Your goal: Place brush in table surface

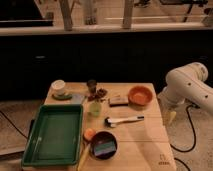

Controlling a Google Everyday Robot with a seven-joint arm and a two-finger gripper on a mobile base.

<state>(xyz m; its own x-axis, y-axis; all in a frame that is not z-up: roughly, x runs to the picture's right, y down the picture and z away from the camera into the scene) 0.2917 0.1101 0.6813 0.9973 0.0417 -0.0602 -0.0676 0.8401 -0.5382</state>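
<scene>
The brush (124, 120) lies flat on the table surface (145, 137), near the middle. Its long white handle points right and its small dark head is at the left end. My gripper (171, 117) hangs down from the white arm (187, 85) just off the table's right edge. It is to the right of the brush, apart from it, and holds nothing that I can see. The tabletop's small dark logo mark (163, 161) is at the near right corner.
A green tray (37, 150) fills the near left. An orange bowl (140, 95) and a dark flat block (119, 101) stand behind the brush. A green cup (95, 108), a dark bowl (103, 145) with a sponge and a white cup (59, 87) are also there.
</scene>
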